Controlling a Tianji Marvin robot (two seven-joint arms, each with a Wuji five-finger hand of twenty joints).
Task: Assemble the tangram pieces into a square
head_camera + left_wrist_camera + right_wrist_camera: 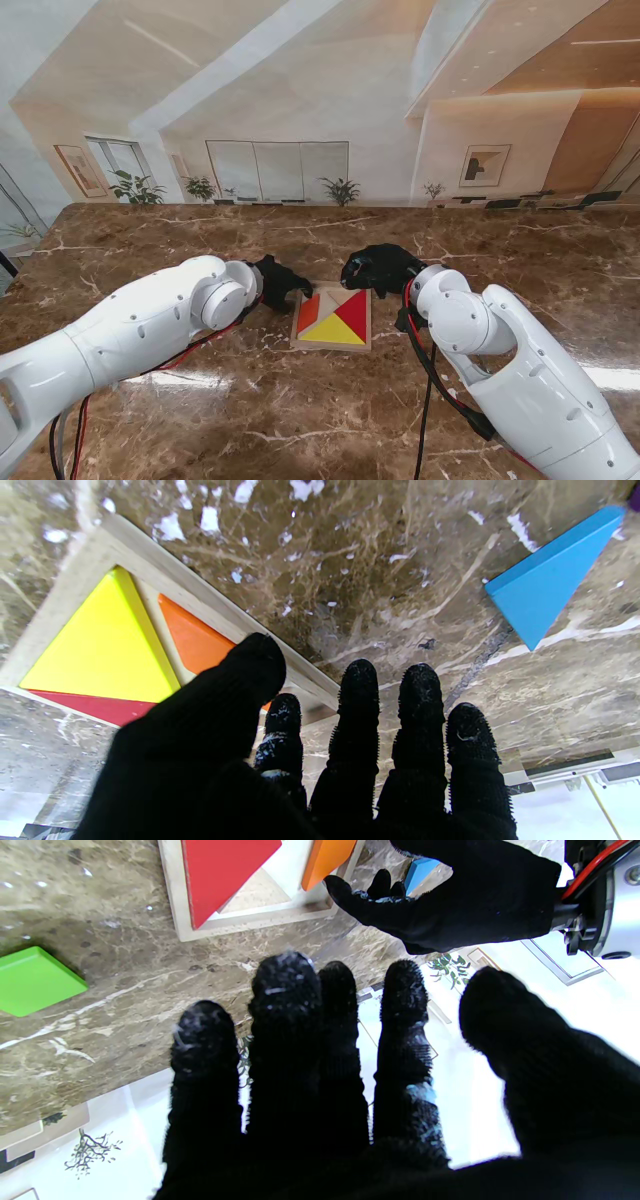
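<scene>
Stand view: centre of the frame, the wooden tray (pixel 331 345) on the counter (pixel 300 420) holds yellow (pixel 335 333), red (pixel 352 312) and orange (pixel 308 313) pieces. Left hand (pixel 277 281) and right hand (pixel 378 267) flank it, fingers spread, holding nothing.

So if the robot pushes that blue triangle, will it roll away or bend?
Probably neither. The blue triangle looks like a thick, flat-sided block lying flat on the marble table, so it should slide, not roll. Its crisp edges suggest it is stiff. The glossy tabletop may let it skid easily.
</scene>
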